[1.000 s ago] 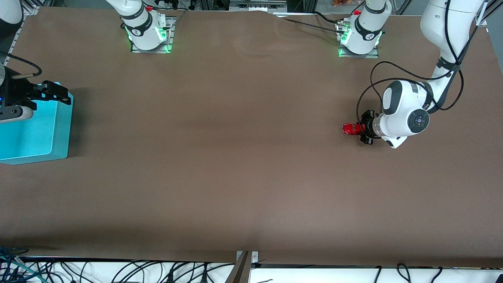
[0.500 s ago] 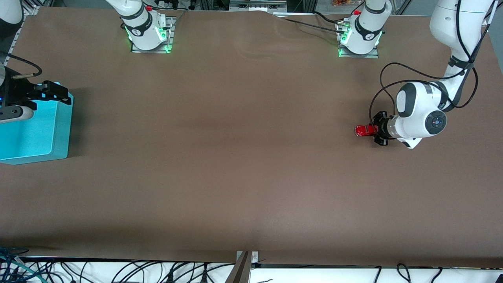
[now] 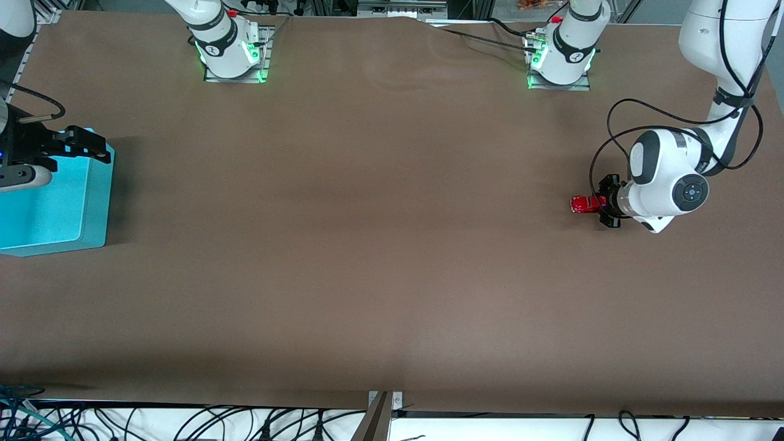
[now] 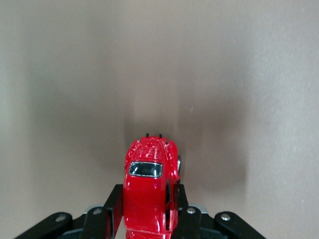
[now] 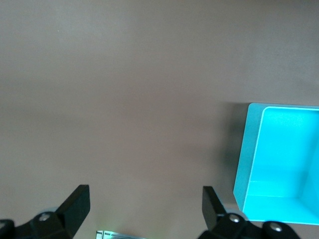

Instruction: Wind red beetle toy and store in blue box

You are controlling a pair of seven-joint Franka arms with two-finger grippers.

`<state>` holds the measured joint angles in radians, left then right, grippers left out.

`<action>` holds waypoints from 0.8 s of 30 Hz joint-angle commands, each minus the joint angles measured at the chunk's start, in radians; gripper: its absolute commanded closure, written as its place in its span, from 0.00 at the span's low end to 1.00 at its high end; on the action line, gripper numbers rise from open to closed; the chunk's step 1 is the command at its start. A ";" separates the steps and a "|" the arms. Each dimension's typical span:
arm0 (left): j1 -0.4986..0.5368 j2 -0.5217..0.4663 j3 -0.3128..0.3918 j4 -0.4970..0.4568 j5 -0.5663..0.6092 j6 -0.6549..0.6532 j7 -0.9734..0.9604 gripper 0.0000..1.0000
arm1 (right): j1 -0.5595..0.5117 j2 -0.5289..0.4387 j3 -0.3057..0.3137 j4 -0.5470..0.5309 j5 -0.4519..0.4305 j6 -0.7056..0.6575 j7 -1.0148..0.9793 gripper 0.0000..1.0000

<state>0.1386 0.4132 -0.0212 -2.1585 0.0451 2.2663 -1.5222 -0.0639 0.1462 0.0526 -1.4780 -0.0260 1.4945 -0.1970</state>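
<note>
Dragged toward the left arm's end of the surface (image 3: 392, 275), the red beetle toy (image 3: 583, 204) rides pinched in the left claw (image 3: 603, 205), wheels apparently down to wind it. Right claw (image 5: 144, 204) waits spread above the blue box (image 3: 55, 208).

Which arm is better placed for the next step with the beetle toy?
Left. The left gripper is already shut on the red beetle toy, low at the left arm's end of the table. The right gripper waits open by the blue box, so it looks better suited to receiving.
</note>
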 commanded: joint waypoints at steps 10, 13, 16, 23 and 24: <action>0.006 0.127 0.055 0.043 0.079 0.084 0.042 1.00 | 0.001 0.004 0.001 0.007 -0.011 0.004 0.011 0.00; 0.006 0.127 0.060 0.048 0.079 0.084 0.051 1.00 | 0.001 0.004 0.001 0.007 -0.011 0.006 0.011 0.00; 0.006 0.127 0.060 0.048 0.078 0.082 0.051 1.00 | 0.001 0.004 0.001 0.007 -0.011 0.009 0.011 0.00; 0.006 0.125 0.061 0.051 0.078 0.082 0.053 0.96 | 0.001 0.006 0.001 0.007 -0.011 0.009 0.011 0.00; 0.006 0.125 0.061 0.051 0.078 0.082 0.053 0.97 | 0.001 0.006 0.001 0.007 -0.011 0.009 0.011 0.00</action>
<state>0.1387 0.4222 0.0292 -2.1458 0.0864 2.2707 -1.4806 -0.0639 0.1497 0.0526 -1.4781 -0.0260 1.5005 -0.1968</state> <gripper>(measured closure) 0.546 0.000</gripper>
